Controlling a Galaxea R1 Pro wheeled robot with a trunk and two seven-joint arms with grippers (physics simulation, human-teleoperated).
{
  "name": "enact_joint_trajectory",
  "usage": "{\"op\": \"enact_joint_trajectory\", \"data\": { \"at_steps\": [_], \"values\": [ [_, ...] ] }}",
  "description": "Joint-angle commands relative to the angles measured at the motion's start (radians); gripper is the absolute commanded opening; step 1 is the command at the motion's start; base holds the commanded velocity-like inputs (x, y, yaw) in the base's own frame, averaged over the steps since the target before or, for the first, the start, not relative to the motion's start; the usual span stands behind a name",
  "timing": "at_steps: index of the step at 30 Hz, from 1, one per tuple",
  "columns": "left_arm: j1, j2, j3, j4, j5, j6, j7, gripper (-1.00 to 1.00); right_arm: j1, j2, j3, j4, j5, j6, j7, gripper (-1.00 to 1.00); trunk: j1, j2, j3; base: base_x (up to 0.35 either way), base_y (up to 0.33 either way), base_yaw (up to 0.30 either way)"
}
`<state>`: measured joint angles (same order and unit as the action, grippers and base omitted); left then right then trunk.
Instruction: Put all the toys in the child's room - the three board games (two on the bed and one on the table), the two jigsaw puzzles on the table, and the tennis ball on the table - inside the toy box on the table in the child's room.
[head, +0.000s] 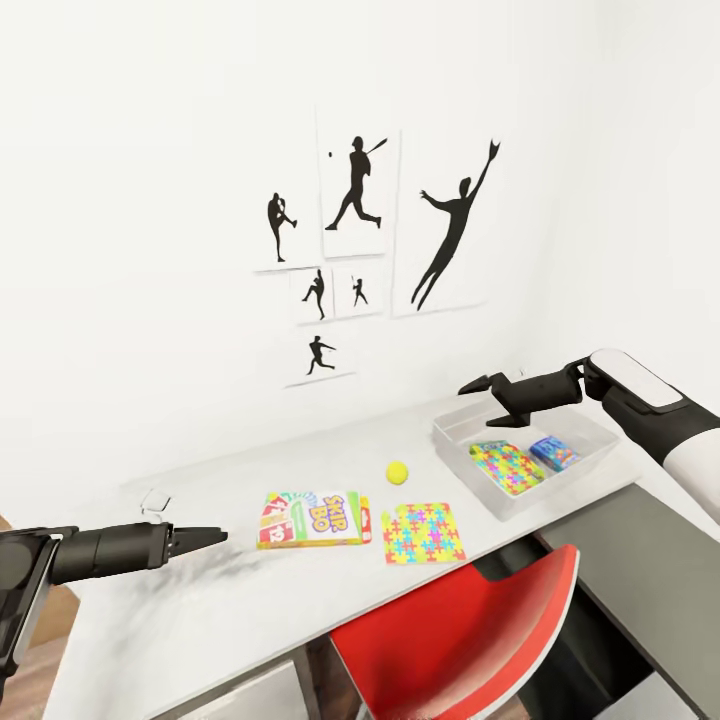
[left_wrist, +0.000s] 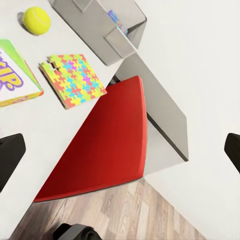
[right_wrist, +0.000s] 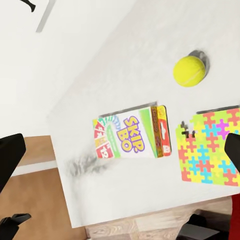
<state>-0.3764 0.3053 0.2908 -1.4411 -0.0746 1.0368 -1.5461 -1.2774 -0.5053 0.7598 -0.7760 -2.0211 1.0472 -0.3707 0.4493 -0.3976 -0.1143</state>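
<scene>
On the light-grey table (head: 200, 610) lie the SKIP-BO board game (head: 312, 518) (right_wrist: 131, 137), a jigsaw puzzle (head: 423, 532) (left_wrist: 73, 80) and, behind them, the tennis ball (head: 398, 472) (right_wrist: 189, 70). The toy box (head: 590, 462) at the table's right end holds a second jigsaw puzzle (head: 507, 467) and a small blue board game (head: 553, 452). My right gripper (head: 476, 386) hovers open and empty above the box's left end. My left gripper (head: 205, 538) hangs open and empty over the table, left of SKIP-BO. The bed is out of view.
A red chair (head: 460, 620) (left_wrist: 105, 145) is tucked under the table's front edge below the puzzle. The lower dark-grey table section (head: 620, 560) lies to the right. The wall with silhouette pictures (head: 355, 195) stands behind. A small white object (head: 153, 500) sits far left.
</scene>
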Motion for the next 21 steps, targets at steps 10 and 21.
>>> {"op": "enact_joint_trajectory", "data": {
  "at_steps": [10,21],
  "values": [
    [-0.001,0.000,0.001,-0.001,-0.008,0.010,-0.008,1.00,-0.002,0.000,0.004,-0.001,-0.007,0.000,-0.007,1.00,0.001,-0.002,-0.002,-0.034,0.121,0.000],
    [-0.001,0.000,0.006,-0.001,-0.007,0.010,-0.008,1.00,-0.002,0.047,0.008,-0.002,-0.004,0.000,-0.026,1.00,0.001,-0.002,-0.002,-0.012,0.131,0.000]
  ]
}}
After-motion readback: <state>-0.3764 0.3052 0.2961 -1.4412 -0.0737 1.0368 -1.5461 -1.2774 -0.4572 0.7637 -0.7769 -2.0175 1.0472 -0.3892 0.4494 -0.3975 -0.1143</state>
